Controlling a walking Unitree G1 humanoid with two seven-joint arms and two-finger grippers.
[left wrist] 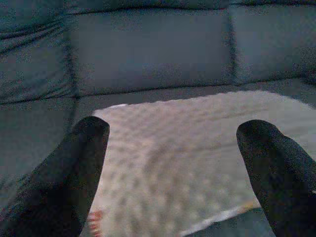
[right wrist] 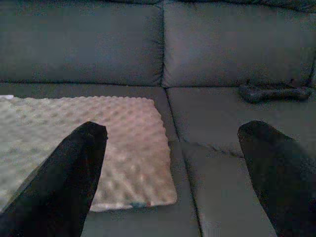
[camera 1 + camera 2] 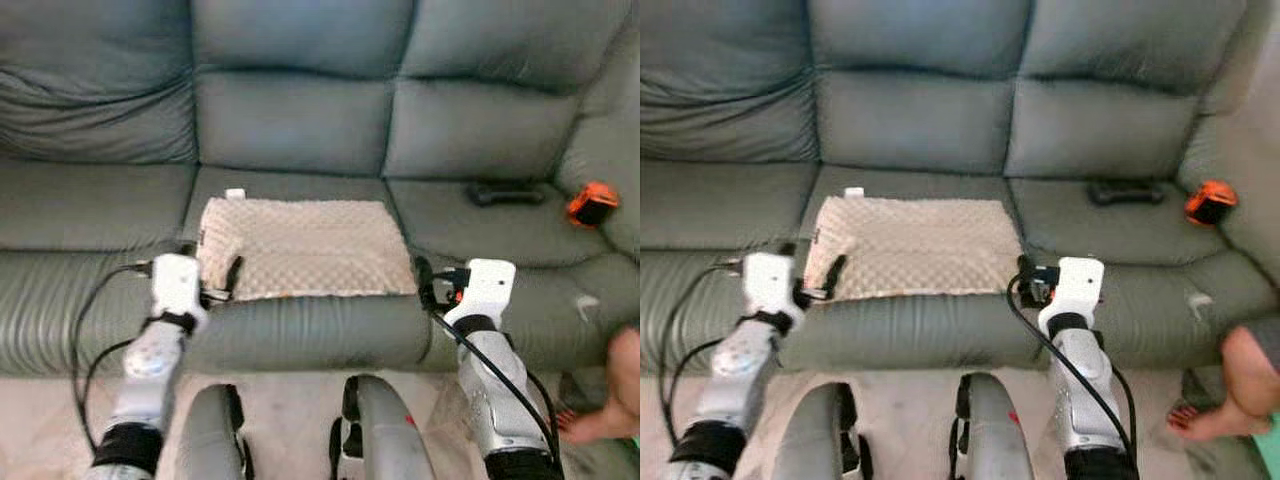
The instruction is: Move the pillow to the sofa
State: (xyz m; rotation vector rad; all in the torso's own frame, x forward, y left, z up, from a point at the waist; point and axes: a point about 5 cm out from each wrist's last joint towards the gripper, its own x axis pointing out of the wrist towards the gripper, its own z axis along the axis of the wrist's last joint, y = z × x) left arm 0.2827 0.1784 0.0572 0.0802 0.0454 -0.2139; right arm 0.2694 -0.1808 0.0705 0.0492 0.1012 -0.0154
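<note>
A flat beige pillow (image 3: 302, 246) with a dimpled cover lies on the middle seat of the grey-green sofa (image 3: 300, 120), near the seat's front edge. My left gripper (image 3: 218, 272) is at the pillow's front left corner, open, fingers (image 1: 74, 173) spread with the pillow (image 1: 182, 158) seen between them. My right gripper (image 3: 425, 278) hovers just off the pillow's front right corner, also open, with the pillow (image 2: 123, 158) to one side and bare seat between its fingers (image 2: 276, 177). Neither gripper holds anything.
A black game controller (image 3: 506, 193) and an orange-and-black object (image 3: 592, 204) lie on the right seat cushion. A person's bare foot (image 3: 1230, 395) rests on the floor at the right. My legs (image 3: 300, 430) stand close to the sofa front.
</note>
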